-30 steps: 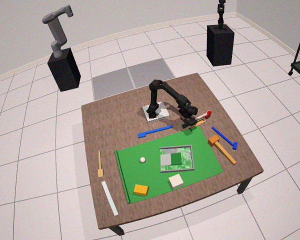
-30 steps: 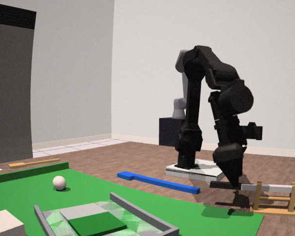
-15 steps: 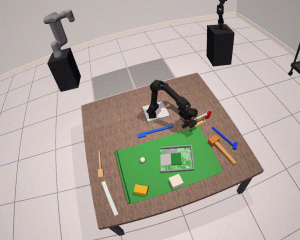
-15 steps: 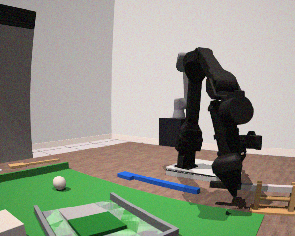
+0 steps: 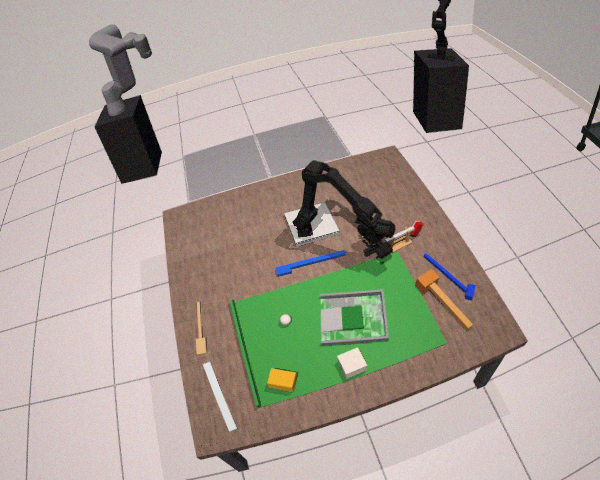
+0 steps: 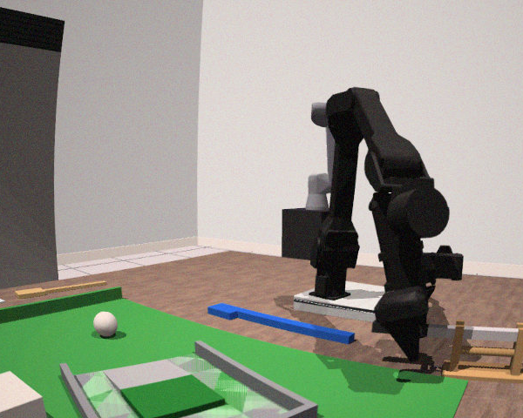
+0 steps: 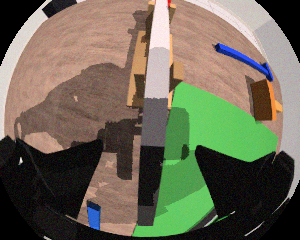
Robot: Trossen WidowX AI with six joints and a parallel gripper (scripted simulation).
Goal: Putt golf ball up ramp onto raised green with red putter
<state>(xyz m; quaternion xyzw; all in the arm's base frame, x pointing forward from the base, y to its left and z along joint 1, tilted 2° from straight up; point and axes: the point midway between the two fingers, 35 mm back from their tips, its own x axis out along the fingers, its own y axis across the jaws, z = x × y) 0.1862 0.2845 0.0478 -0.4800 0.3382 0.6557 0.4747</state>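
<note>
The red putter (image 5: 404, 233) (image 6: 482, 333) (image 7: 158, 60) lies level on a small wooden stand (image 6: 486, 353) (image 7: 136, 83) at the back right corner of the green mat (image 5: 409, 320) (image 6: 172, 333) (image 7: 210, 127). It has a grey shaft, a dark grip and a red head. My gripper (image 5: 377, 253) (image 6: 410, 355) (image 7: 150, 148) is open, pointing down, with a finger on each side of the dark grip, not closed on it. The white golf ball (image 5: 285, 319) (image 6: 105, 324) rests on the mat's left part. The raised green (image 5: 352, 317) (image 6: 172, 395) sits beside a grey ramp (image 5: 331, 319) inside a grey frame.
A blue stick (image 5: 310, 262) (image 6: 280, 322) lies behind the mat. A blue putter (image 5: 447, 275) (image 7: 240, 56) and an orange mallet (image 5: 442, 298) (image 7: 264, 99) lie to the right. An orange block (image 5: 281, 379) and a cream block (image 5: 351, 362) stand on the mat's front. A wooden paddle (image 5: 200, 330) and a white strip (image 5: 219, 395) lie to the left.
</note>
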